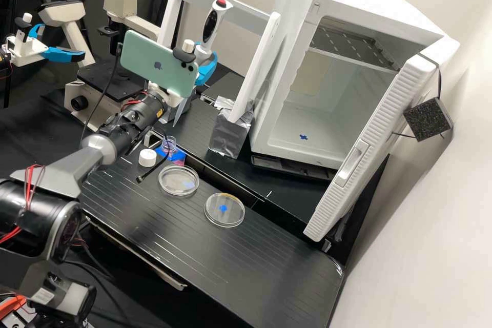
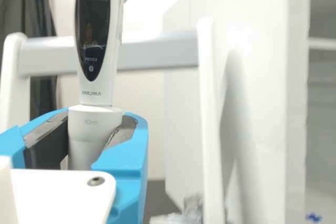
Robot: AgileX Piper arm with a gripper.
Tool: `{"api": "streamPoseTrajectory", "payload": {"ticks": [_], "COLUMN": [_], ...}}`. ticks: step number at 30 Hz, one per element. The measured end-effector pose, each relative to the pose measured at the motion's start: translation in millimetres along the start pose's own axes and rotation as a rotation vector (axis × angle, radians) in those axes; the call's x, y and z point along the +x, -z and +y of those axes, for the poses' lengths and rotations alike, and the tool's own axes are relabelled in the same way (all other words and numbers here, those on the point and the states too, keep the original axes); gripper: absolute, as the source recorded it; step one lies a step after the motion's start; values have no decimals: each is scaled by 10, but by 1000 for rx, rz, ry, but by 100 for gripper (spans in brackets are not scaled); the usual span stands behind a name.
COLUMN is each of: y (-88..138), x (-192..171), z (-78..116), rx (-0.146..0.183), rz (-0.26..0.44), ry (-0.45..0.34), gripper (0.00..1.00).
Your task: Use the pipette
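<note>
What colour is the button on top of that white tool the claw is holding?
The button is red, seen best in the high view.

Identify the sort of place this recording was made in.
Most likely a biology lab: there is a microscope, two petri dishes lie on the black bench, and the pincer holds a pipette.

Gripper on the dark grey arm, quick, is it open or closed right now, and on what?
Gripper: closed, holding the pipette, its fingers on either side of the white lower part.
</note>
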Motion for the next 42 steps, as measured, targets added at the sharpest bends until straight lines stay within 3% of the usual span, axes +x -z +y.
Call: {"api": "streamPoseTrajectory", "payload": {"ticks": [10, 27, 42], "y": [-166, -159, -307], "x": [-46, -41, -46], "z": [-209, -190, -361], "rx": [-28, -42, -65], "rz": [-36, -5, -30], "ry": [40, -24, -9], "gripper": [0, 0, 0]}}
